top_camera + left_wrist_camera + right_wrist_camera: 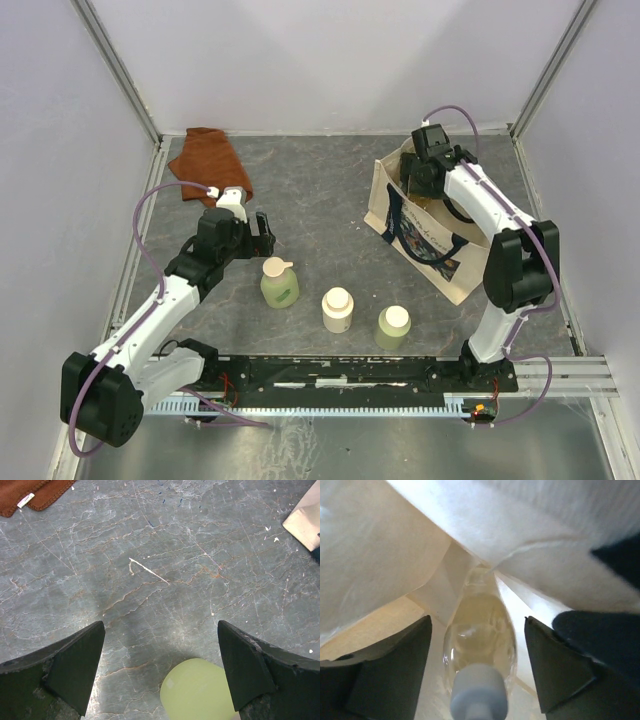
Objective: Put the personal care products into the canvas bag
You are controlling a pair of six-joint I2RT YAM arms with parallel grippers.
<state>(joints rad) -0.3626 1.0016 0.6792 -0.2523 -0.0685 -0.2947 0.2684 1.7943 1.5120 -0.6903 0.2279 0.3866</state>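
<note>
The personal care products are mostly waiting at lower centre of the top view: a pale green cream-capped bottle [393,327], a cream-white round-capped bottle [337,310] and a pale green spout-capped bottle [280,283]. The left gripper [160,630] is hovering wide open just up-left of the last, risking a knock-over if it descends off-centre. At upper right, the right gripper [477,625] is hanging spread either side of the slim clear amber bottle [480,635] inside the cream canvas bag [440,255]; lifting out may snag canvas.

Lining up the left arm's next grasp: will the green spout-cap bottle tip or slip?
Likely stable: the green spout-cap bottle stands squat and upright. Its smooth, rounded body may slip in the left gripper. It looks small, so probably light.
</note>
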